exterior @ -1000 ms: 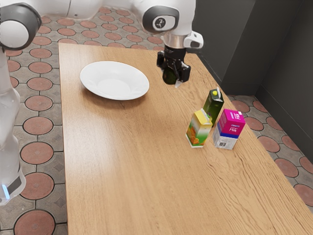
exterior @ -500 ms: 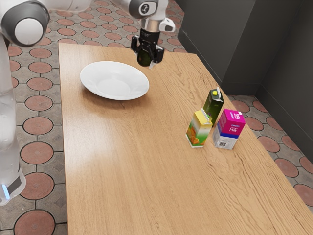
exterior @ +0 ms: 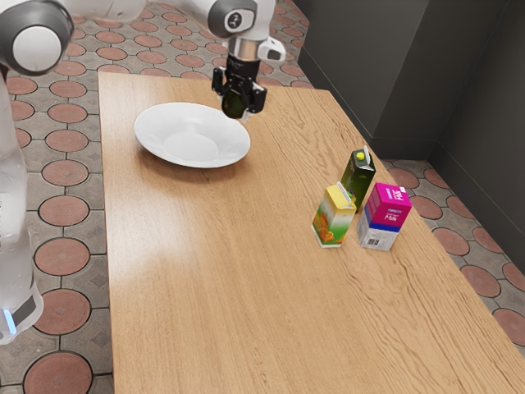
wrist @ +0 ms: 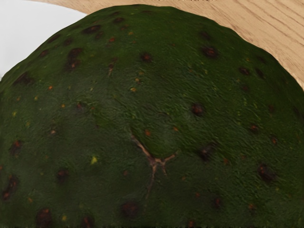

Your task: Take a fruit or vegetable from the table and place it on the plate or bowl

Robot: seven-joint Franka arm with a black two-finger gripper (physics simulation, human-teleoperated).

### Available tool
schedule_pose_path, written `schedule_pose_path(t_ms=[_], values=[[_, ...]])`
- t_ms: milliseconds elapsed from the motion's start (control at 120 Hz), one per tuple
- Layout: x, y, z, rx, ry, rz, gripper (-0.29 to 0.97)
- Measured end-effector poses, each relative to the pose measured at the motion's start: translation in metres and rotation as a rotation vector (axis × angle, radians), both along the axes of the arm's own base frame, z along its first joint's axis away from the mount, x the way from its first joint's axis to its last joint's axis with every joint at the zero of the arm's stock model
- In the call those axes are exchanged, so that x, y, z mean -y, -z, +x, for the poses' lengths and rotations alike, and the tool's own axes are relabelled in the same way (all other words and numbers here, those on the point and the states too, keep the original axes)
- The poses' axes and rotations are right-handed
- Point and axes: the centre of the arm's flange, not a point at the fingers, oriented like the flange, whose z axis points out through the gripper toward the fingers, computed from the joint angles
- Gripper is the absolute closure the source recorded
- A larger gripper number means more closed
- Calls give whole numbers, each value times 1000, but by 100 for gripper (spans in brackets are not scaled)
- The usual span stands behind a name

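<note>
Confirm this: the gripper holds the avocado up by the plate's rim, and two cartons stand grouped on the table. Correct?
No. The exterior view shows three cartons grouped, not two: a yellow carton, a dark green carton and a magenta carton. The rest holds: the gripper holds the avocado by the rim of the plate, above the table.

Pincer (exterior: 238,107): by the plate's far rim, clamped on a dark green avocado (exterior: 233,106).
Plate (exterior: 164,123): white, on the wooden surface (exterior: 246,279).
Cartons (exterior: 384,215): three, well apart from the plate.
</note>
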Motion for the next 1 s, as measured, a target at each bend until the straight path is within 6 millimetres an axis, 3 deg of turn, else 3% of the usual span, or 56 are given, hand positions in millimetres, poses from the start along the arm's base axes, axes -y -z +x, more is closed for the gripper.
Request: schedule_pose_path(t_ms=[442, 667, 808, 1000], values=[[-43, 3, -22, -6, -71, -3, 29], [-49, 4, -25, -8, -76, -3, 29], [-48, 3, -25, -10, -71, -7, 11], [-48, 4, -25, -14, -66, -7, 3]])
